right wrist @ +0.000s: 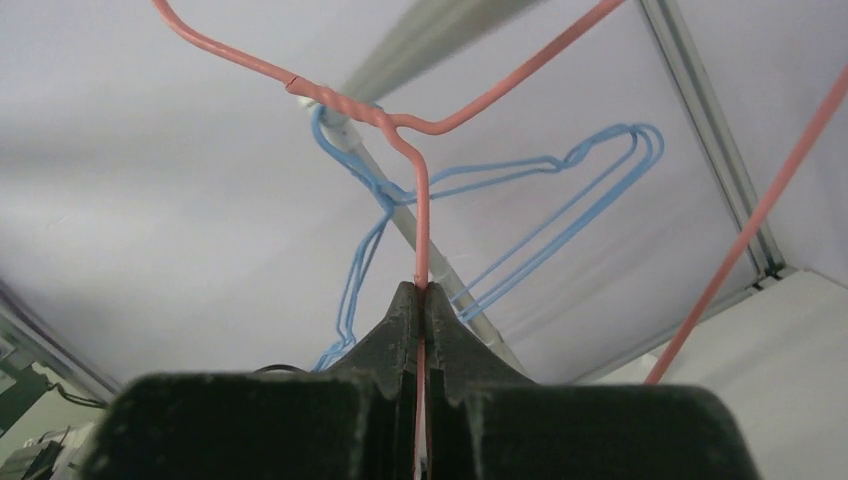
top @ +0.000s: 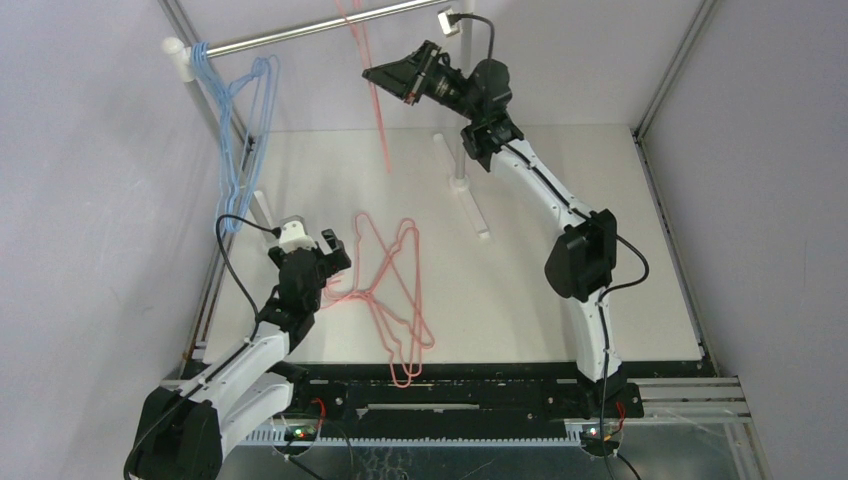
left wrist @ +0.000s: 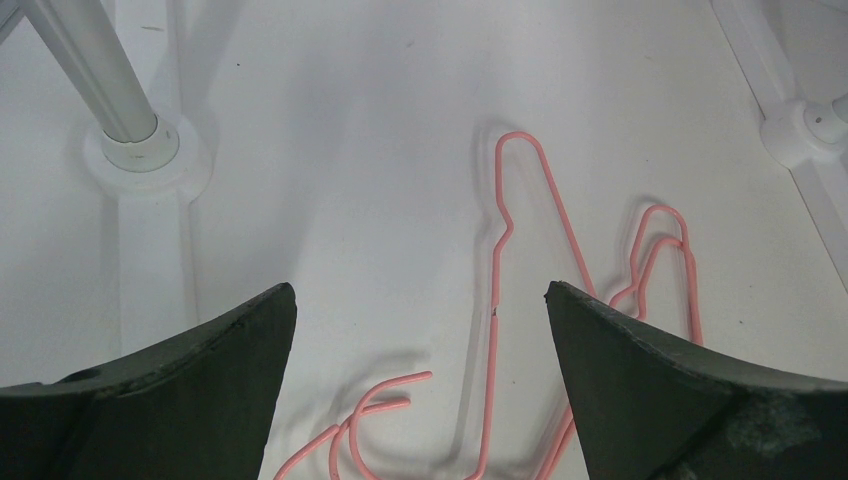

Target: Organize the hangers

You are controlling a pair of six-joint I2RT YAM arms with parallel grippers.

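Observation:
My right gripper (top: 372,74) is raised near the silver rail (top: 320,26) and shut on the wire of a pink hanger (top: 378,110), which hangs down from it; in the right wrist view the pink wire (right wrist: 421,220) runs between the closed jaws (right wrist: 421,295). Light blue hangers (top: 240,130) hang at the rail's left end and also show in the right wrist view (right wrist: 520,210). Several pink hangers (top: 395,290) lie tangled on the table. My left gripper (top: 335,255) is open and empty just above their left side; they show between its jaws in the left wrist view (left wrist: 495,330).
The rail stands on white posts: one at the left (top: 185,60), one at the right with a foot (top: 462,185). A post base (left wrist: 140,145) shows in the left wrist view. Metal frame bars run along the table's left and right sides.

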